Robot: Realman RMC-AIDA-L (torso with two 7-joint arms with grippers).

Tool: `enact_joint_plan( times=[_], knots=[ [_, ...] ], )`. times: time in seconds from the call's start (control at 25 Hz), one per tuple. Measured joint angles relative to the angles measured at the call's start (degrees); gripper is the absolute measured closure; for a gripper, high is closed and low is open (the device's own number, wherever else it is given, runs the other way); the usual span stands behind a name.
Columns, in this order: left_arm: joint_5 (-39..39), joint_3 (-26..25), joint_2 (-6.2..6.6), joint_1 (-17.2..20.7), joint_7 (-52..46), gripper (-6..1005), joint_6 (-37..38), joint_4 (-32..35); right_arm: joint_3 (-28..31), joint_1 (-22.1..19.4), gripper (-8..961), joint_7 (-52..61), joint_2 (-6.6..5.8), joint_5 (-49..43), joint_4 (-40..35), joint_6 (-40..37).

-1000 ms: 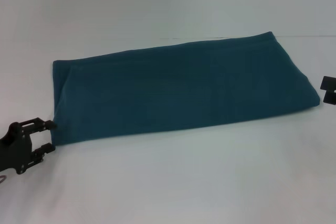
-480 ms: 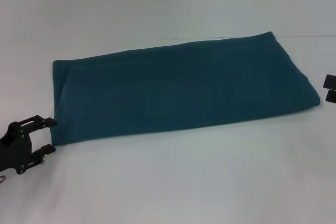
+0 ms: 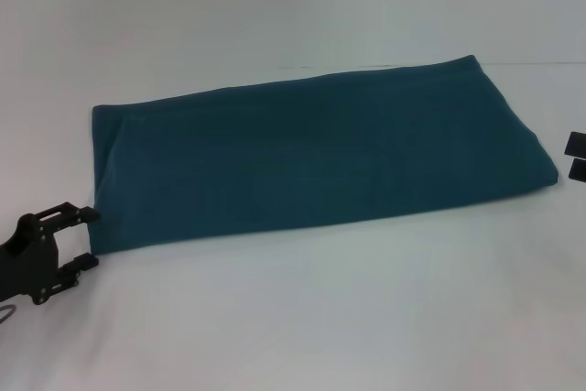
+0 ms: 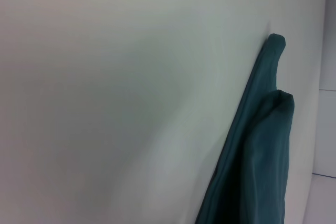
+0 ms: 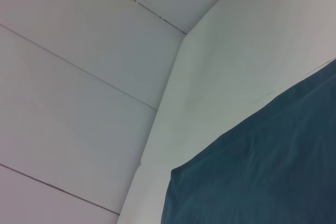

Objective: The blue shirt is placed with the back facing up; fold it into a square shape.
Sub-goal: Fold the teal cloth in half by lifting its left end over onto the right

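White table (image 3: 302, 318) fills the head view. The blue shirt (image 3: 311, 162) lies flat on it as a long folded rectangle, running from mid-left of the frame up to the right edge region, far right corner highest, plain side up, no lettering showing. In the left wrist view the shirt (image 4: 262, 156) shows edge-on, stacked folded layers at lower right. In the right wrist view a shirt (image 5: 262, 166) corner fills the lower right over white tabletop. Left gripper (image 3: 81, 237) sits at lower left of the head view, jaws spread apart, holding nothing, upper fingertip just at the shirt's near-left corner. Right gripper (image 3: 576, 156) pokes in at the right edge, mid-height, just beside the shirt's right corner; jaw state can't be told.
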Motion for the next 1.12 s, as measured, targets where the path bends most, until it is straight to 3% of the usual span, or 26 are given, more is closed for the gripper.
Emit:
enact_joint_plan(
  times=[1.12],
  knots=[
    [0.2,-1.6,0.00,0.3,-0.2,309,0.4,-1.1,0.5,-0.1,72,0.1,-0.10,0.0,0.2,0.0]
  ],
)
